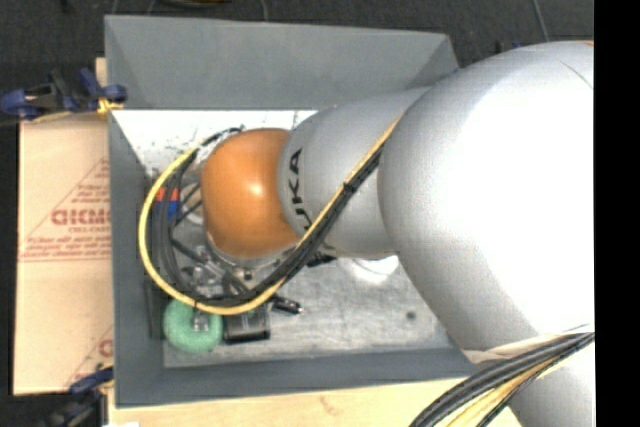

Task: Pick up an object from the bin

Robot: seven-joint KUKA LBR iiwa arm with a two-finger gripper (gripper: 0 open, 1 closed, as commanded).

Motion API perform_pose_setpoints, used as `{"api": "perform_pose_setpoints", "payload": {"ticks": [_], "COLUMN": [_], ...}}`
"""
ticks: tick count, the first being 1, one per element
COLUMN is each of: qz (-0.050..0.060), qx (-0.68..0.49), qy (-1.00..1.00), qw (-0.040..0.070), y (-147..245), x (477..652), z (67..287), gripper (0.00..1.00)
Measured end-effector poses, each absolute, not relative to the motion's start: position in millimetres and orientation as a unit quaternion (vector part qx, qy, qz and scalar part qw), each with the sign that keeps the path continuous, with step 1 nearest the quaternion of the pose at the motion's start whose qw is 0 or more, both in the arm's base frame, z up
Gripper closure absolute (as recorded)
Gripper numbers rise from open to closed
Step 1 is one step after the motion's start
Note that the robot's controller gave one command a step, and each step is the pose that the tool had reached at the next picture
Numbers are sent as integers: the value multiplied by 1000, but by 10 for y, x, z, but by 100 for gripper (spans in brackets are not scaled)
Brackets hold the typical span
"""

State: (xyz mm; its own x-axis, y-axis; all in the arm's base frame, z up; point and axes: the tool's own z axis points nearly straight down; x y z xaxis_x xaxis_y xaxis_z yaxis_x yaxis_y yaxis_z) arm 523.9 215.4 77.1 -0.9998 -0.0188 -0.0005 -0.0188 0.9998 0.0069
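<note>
Looking at a green ball (190, 327), round and pale, tucked into a corner of the bin (300, 75). Lies just below the claw (212, 307) in the camera view and a shade to its left, so close as to seem touching, though cannot confirm contact. No long axis to speak of: round, so probably no need to turn the wrist to suit it.

Just right of the claw, and touching the ball or nearly so, a flat black block (246, 327). A little further right, a small dark stick (288, 306). Well to the claw's right, half under the arm, something white (372, 271), too hidden to name. Above the claw, the orange cover (245, 190) and a looped yellow cable (150, 225), masking most of the tool.

Cannot tell wide from narrow on the claw, nor whether holding anything.

Judging from this: ball near, the black block about as near. A short drop down and leftward is probably enough. Some risk from the corner walls and the black block crowding that approach.
</note>
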Motion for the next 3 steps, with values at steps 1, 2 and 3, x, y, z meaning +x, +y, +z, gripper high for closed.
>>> {"api": "perform_pose_setpoints", "payload": {"ticks": [1, 2, 3], "qz": [4, 1, 0], "qx": [-9, -2, 24], "qy": [1000, 1000, 1000], "qw": [0, 0, -1], "y": [2153, 2158, 2119], "x": [5239, 5244, 5182], "z": [771, 1002, 1449], "gripper": [100, 100, 100]}}
